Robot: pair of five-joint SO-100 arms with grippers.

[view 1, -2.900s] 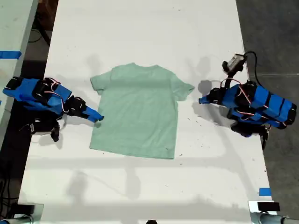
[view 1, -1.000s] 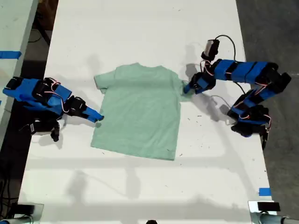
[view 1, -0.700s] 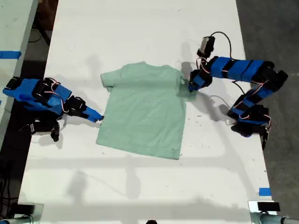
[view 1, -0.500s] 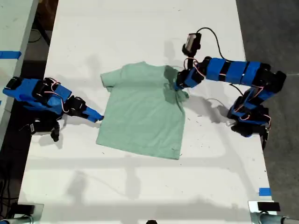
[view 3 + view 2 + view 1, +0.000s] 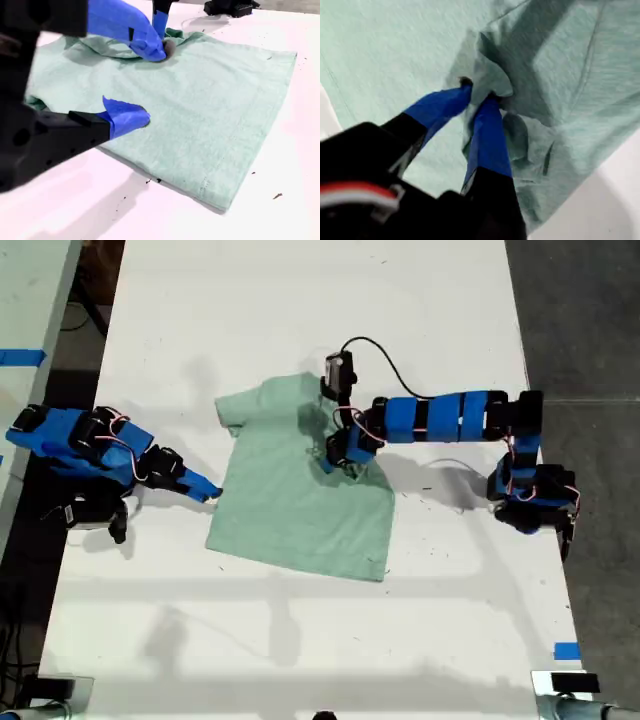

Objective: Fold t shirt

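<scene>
One arm outstretched, my first gripper (image 5: 338, 453) pinching t shirt (image 5: 290, 510)

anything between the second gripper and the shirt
Nothing visible. My second gripper is open at the edge of the t shirt on the exterior view's left, with only bare table around it. My first gripper is shut on a bunched sleeve.

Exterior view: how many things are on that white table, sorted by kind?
T-shirt: 1
Blue robot arms: 2, my first gripper pinching the shirt, my second gripper at the shirt's edge on the exterior view's left
Blue tape pieces: 1
Total: 4
</scene>
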